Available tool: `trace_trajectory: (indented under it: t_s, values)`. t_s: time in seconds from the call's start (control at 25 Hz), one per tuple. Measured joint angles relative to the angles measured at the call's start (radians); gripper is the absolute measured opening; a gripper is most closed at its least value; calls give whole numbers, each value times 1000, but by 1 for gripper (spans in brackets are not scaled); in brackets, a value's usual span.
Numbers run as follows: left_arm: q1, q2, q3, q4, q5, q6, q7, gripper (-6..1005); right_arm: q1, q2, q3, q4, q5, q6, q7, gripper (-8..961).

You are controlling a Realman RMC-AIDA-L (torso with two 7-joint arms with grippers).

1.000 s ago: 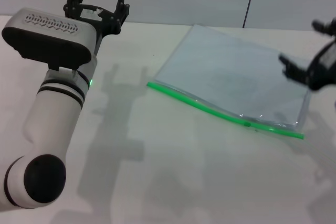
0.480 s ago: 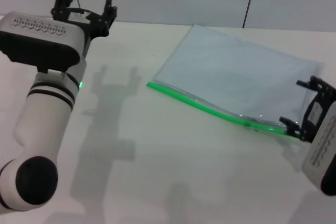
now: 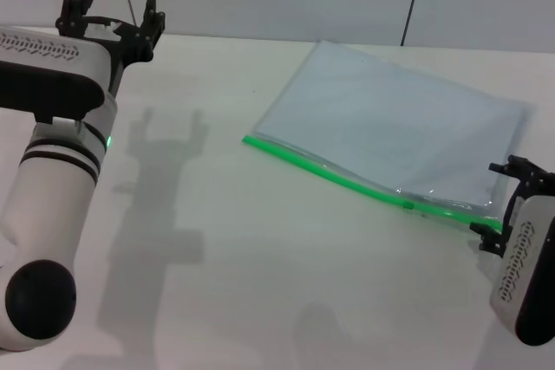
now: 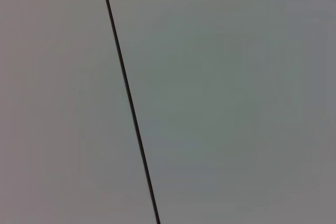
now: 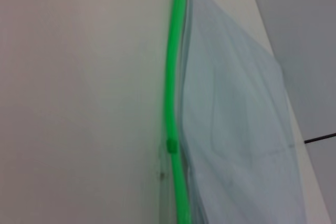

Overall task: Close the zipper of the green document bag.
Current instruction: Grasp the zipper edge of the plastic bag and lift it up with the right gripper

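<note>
A white table [image 3: 260,283] fills the head view, backed by a pale grey wall crossed by a thin dark seam, and the left wrist camera sees only that wall and seam. Nearest the robot on the right, the right arm reaches in low from the lower right corner, its white forearm angled up toward the bag — the right gripper [image 3: 510,205] sits at the near right corner of the green document bag [image 3: 390,132], its dark fingers spread apart, one by the end of the green strip and the other further back over the pouch's short edge; whether they touch the plastic cannot be told, and nothing is clamped between them. The bag lies flat on the table, right of centre, turned at a slant, with the zipper [image 3: 364,186] running along its near long edge from the middle of the table down to the right gripper. In the right wrist view the zipper [image 5: 172,108] shows a small green slider [image 5: 171,145] partway along. Farthest back on the left, the left arm bends up from its dark elbow joint, and the left gripper [image 3: 113,13] is raised at the table's far edge with its fingers wide apart — empty, well away from the bag.
</note>
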Motion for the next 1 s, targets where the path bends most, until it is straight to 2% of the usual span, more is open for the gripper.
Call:
trace_trajectory:
  t_s: [0.36,1.0]
  values:
    - [10,0,1,-2,0,15,19,816,13,-1,-2,21,-2,-38,-28,837]
    - [8,-2,1,-3,-3,24,27,816,97,1,47,130,-3,-6,-11,834]
